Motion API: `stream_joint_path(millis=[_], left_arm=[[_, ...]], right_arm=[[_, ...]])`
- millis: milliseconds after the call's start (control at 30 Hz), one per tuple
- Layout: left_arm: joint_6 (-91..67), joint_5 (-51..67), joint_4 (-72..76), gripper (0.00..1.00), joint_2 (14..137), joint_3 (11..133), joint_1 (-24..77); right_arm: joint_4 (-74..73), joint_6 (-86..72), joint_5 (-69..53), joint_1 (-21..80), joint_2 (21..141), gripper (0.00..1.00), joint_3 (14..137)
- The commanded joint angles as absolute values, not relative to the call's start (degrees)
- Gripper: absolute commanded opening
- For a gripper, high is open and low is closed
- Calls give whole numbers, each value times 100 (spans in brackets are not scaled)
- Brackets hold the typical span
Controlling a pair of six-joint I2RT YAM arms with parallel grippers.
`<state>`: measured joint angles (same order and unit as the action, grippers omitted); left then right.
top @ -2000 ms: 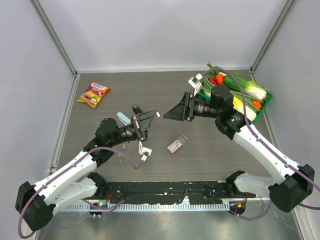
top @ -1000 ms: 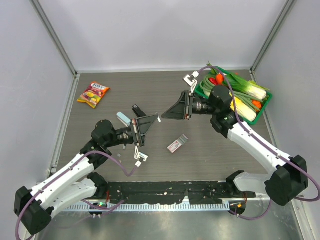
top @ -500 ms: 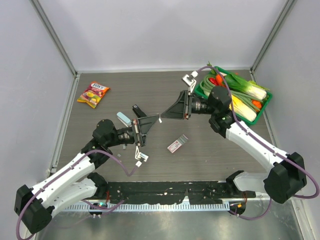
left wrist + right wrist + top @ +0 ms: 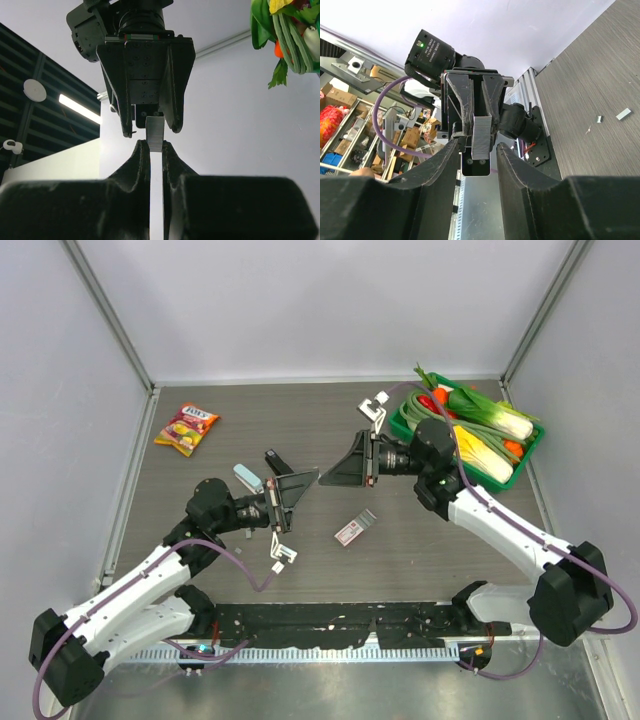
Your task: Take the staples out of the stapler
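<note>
The pale blue stapler [image 4: 246, 476] lies on the table just left of my left gripper [image 4: 308, 480]. That gripper is raised and shut on a silver ribbed strip of staples [image 4: 483, 136], also seen edge-on in the left wrist view [image 4: 155, 133] above my left gripper [image 4: 152, 146]. My right gripper [image 4: 330, 476] faces it tip to tip. The right gripper [image 4: 475, 146] is open, with the free end of the strip between its fingers [image 4: 449, 150]; contact does not show.
A pink-and-white packet [image 4: 355, 528] lies below the grippers. A snack bag [image 4: 187, 428] lies at the back left. A green tray [image 4: 529, 448] of vegetables stands at the back right. A small black piece [image 4: 272, 457] and loose staple bits [image 4: 621, 114] lie on the table.
My right gripper has moved left and closed the gap to the left gripper, so its open fingers now flank the strip. The left gripper shifted slightly and still holds the strip.
</note>
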<state>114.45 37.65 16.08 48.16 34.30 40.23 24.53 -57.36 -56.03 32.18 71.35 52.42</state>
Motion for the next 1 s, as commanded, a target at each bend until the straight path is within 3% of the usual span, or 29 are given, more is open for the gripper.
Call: stream_joint_path(millis=[0,367,600,800,900,933,967], left_arm=[[11479,3929,1881,0,4816,3604,4043],[11443,3876,1881,0,4773,3577,4043],[11435,3885,1924,0,4764,3551,4043],[11470,3999,2056,1,4746,3463,4043],[11269,4017,2406,40,4755,3384,4043],[11224,3999,2443,84,4755,3392,4052],[11206,3929,2452,99,4755,3410,4052]], right_arm=[[2856,-5766,-5590,3366,7180,41,5273],[3059,-5845,-5528,3480,7234,31,5282],[3024,-5739,-5458,3472,7102,15,5212],[2979,-5704,-5432,3480,7110,14,5194],[2892,-5652,-5432,3480,7084,14,5186],[2822,-5599,-5432,3480,7058,14,5194],[2586,-5520,-5423,3472,7023,14,5203]])
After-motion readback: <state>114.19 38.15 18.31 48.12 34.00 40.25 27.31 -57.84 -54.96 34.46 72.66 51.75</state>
